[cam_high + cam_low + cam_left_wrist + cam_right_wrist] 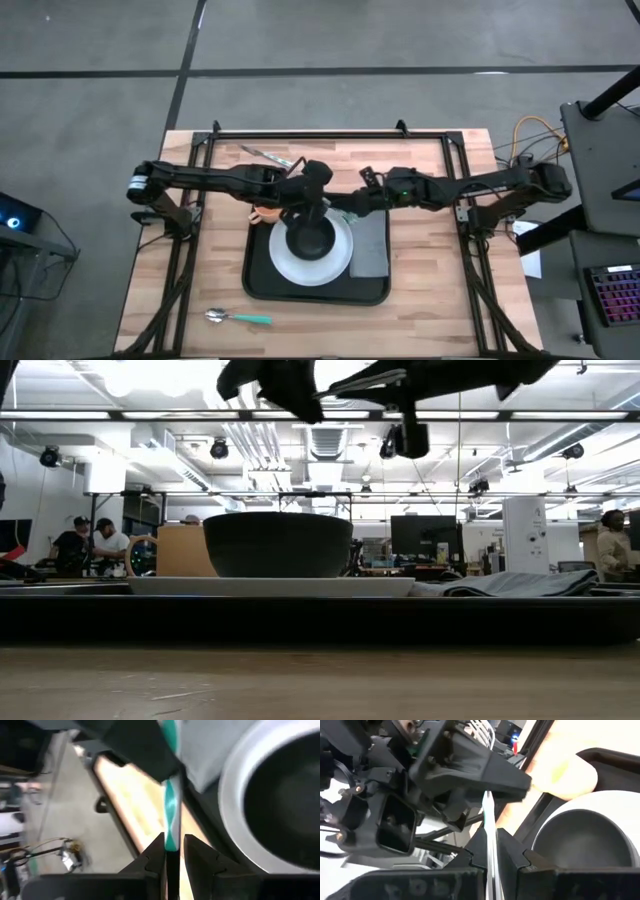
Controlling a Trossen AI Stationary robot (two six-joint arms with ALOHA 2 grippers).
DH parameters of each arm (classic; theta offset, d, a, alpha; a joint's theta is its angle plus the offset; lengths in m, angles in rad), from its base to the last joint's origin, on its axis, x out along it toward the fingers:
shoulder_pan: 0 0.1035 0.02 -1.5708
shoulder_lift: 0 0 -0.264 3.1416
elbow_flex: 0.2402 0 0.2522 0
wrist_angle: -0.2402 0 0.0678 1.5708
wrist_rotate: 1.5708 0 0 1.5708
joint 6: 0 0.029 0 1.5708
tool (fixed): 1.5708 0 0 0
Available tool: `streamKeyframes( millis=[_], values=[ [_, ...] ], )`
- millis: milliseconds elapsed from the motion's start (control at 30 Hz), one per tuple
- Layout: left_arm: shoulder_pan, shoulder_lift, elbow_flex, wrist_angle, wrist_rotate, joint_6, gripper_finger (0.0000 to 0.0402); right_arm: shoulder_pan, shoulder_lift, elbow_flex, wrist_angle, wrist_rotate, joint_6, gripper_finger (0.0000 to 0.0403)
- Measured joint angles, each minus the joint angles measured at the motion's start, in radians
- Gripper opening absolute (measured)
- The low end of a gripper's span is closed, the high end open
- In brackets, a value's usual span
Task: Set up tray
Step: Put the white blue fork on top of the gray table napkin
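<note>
Both pincers met above the tray's (262, 285) far edge, each pinching 1 teal-handled utensil (171, 805) between them: left pincer (173, 851) on the handle, right pincer (491, 852) on the metal end. Risk: if both pulled or neither let go, the piece could twist free and drop onto the plate (285, 265) and bowl (312, 237). The tray sat mid-worktop, directly beneath them.

Floor: grey concrete floor (90, 60), marked with dark straight lines.
Table: pale wooden butcher-block tabletop (440, 300), inside a black metal frame (330, 133).
Ceiling: open white ceiling (150, 420), ducts and strip lights, round black lamps hung.
Far side: dark monitors (420, 540), white cabinet (525, 530).
People: seated and standing at the room's edges (85, 545).
</note>
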Motion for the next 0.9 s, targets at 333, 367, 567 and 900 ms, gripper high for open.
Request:
streamKeyframes(
  millis=[333, 367, 567, 900],
  values=[
    [-0.001, -0.002, -0.004, 0.117, -0.054, 0.029, 0.0038, 0.041, -0.025, -0.022, -0.018, 0.005, 0.022, 0.0009],
    [-0.002, -0.002, -0.004, 0.116, -0.054, 0.024, 0.0038, 0.044, -0.025, -0.023, -0.018, 0.010, 0.022, 0.0009],
    [-0.002, -0.002, -0.003, 0.092, -0.012, -0.015, 0.0039, 0.046, -0.024, -0.024, -0.020, 0.017, 0.002, 0.0009],
    [-0.003, -0.027, 0.002, 0.003, 0.040, -0.025, 0.0083, 0.051, -0.017, -0.033, -0.072, -0.026, -0.005, 0.0010]
  ],
)
